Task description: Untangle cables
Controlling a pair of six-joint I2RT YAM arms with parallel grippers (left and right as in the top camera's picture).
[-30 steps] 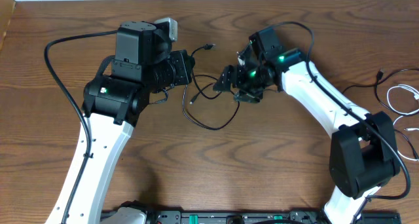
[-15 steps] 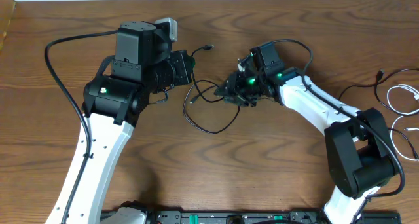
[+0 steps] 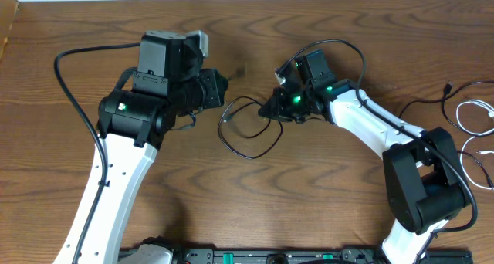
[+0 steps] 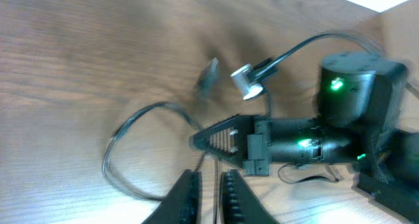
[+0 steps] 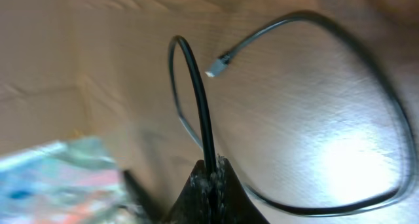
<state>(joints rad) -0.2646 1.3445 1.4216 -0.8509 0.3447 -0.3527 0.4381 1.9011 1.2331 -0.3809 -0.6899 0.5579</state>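
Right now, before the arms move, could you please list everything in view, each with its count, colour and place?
black cable: one, black, looped at the table's centre between the two grippers, a small plug end lying free
second black cable: one, black, near the table's right edge
white cables: at least two, white, looped at the right edge, partly cut off
table: one, brown wood, under everything
left gripper: one, black, fingers slightly apart, raised above the table to the loop's left, holding nothing
right gripper: one, black, closed on the black cable
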